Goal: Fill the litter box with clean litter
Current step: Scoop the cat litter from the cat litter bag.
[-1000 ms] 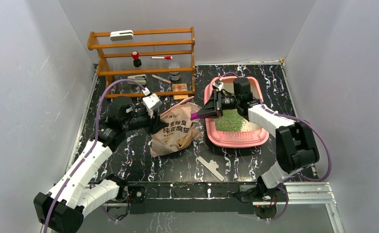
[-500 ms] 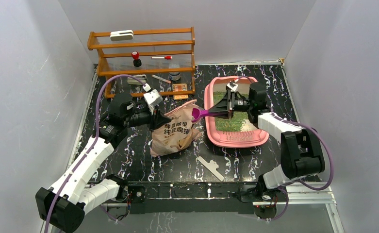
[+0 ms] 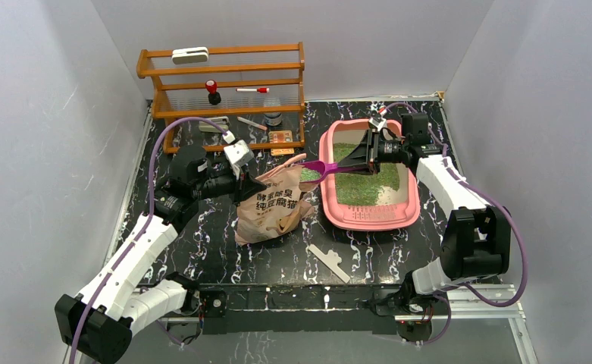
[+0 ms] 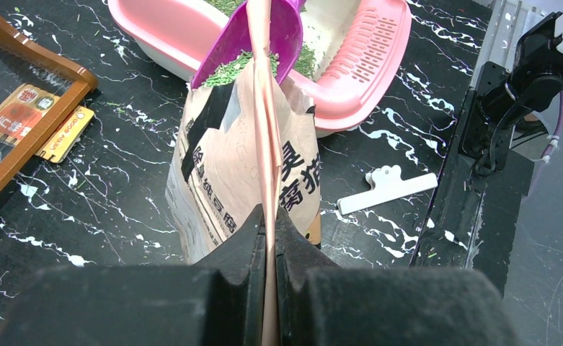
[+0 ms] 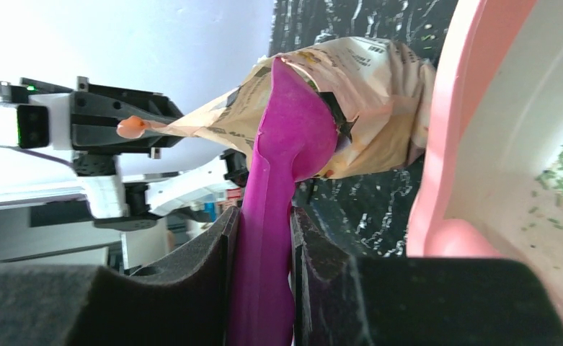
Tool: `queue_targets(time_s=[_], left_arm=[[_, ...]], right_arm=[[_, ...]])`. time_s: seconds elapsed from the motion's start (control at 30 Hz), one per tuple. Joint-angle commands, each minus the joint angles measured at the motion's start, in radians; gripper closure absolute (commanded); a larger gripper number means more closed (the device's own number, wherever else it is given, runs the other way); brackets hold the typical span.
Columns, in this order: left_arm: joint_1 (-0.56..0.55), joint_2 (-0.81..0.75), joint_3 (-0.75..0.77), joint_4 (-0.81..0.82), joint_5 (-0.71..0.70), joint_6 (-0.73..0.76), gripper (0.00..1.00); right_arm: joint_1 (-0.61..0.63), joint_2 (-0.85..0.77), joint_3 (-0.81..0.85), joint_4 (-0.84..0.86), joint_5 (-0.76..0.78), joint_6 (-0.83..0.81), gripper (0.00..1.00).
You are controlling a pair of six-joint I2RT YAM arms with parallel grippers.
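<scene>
The pink litter box (image 3: 408, 216) sits right of centre, with clean litter (image 3: 359, 188) as a green layer inside. My right gripper (image 3: 351, 162) hovers over its left part, shut on the handle of a purple scoop (image 3: 314, 167). The scoop's bowl is at the mouth of the beige printed bag (image 3: 268, 208) and carries green granules (image 4: 233, 69). My left gripper (image 3: 245, 184) is shut on the bag's top edge, a thin pink fold clamped between its fingers (image 4: 253, 232). In the right wrist view the scoop (image 5: 293, 122) runs from the gripper (image 5: 264, 216) to the bag (image 5: 368, 68), beside the box rim (image 5: 473, 108).
A wooden shelf rack (image 3: 224, 83) with small items stands at the back left. Cards (image 3: 280, 138) lie at its foot. A white clip (image 3: 330, 262) lies on the black marbled table near the front edge. Grey walls close in both sides.
My left gripper has closed onto the bag's edge. The right wrist has drawn back and to the right along the box, and the scoop's bowl has risen slightly at the bag's mouth.
</scene>
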Motion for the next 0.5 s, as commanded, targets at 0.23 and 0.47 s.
queue_targets(time_s=[0.23, 0.47], left_arm=[[-0.006, -0.012, 0.062, 0.025, 0.035, 0.038, 1.0], [-0.005, -0.011, 0.059, 0.016, 0.029, 0.047, 1.0]], right_arm=[[0.111, 0.093, 0.261, -0.523, 0.199, -0.396, 1.0], [0.269, 0.213, 0.454, -0.686, 0.534, -0.439, 1.0]])
